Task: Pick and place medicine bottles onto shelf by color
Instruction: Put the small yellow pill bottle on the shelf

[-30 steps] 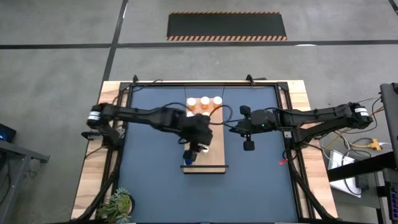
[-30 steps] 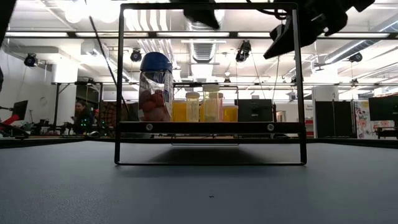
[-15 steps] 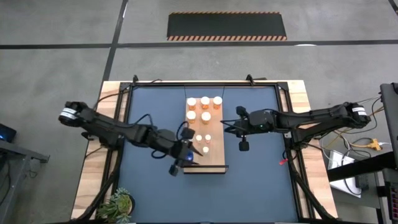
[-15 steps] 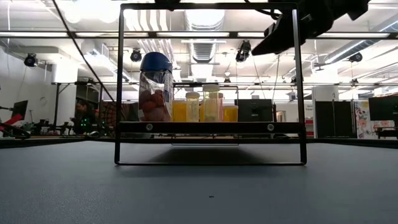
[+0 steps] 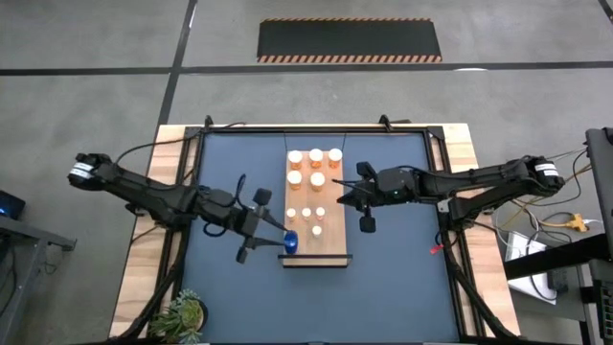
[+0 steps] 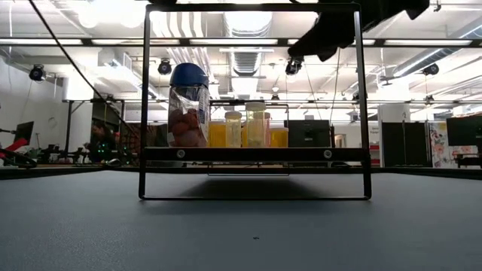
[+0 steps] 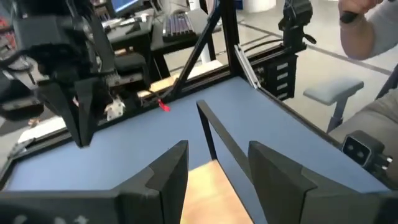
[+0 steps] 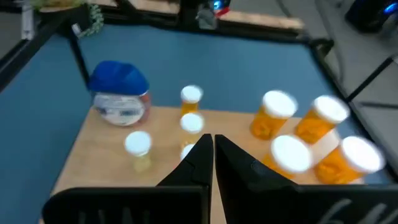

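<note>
High view: left jaws (image 5: 261, 233) open and empty beside the blue bottle (image 5: 289, 241), standing on the shelf (image 5: 330, 244); right jaws (image 5: 351, 199) closed.

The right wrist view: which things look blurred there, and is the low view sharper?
In the right wrist view the orange bottles are smeared and soft, the blue-capped bottle less so; in the low view the same blue-capped bottle is crisp, against bright ceiling lights.

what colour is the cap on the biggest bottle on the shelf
Blue, on the clear wide bottle; clearest in the low view.
</note>
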`<state>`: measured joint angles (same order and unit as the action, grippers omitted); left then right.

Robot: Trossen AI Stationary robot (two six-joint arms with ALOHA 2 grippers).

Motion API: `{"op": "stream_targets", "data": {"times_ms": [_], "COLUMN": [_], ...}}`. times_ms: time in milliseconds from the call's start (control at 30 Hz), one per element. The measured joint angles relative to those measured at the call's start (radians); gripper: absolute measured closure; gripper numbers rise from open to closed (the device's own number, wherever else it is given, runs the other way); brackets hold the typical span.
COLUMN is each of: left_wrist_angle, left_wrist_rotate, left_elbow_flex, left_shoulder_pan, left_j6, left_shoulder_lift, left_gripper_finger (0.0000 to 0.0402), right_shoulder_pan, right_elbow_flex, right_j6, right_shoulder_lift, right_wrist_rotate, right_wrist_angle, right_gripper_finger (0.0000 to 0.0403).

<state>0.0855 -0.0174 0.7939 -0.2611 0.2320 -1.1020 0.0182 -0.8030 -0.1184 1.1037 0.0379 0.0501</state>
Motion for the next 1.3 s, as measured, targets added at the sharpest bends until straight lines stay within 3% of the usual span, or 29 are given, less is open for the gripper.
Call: {"op": "stream_targets", "data": {"times_ms": [633,867,1100,1300], "left_wrist_angle": [0.004,0.014,0.01,0.004], "left_wrist_rotate": [0.032,0.035,0.036,0.036], "left_elbow_flex": [-0.12,-0.14,-0.146,-0.15], "left_shoulder_pan": [0.0,0.0,-0.001,-0.002], "left_j6": [0.037,0.047,0.045,0.036], "left_shoulder_lift": [0.086,0.091,0.124,0.136], "left_gripper_finger": [0.0251,0.0251,0.0251,0.0251], "right_shoulder_pan": [0.052,0.08,0.078,0.074], "right_elbow_flex": [-0.185,-0.271,-0.421,-0.543], "right_j6": [0.074,0.074,0.062,0.044], "right_shoulder_lift": [0.162,0.267,0.42,0.534], "right_wrist_rotate": [-0.02,-0.021,-0.015,-0.012], "right_wrist_angle": [0.139,0.176,0.377,0.503], "right_gripper_finger": [0.0393,0.0364,0.032,0.0336]}}
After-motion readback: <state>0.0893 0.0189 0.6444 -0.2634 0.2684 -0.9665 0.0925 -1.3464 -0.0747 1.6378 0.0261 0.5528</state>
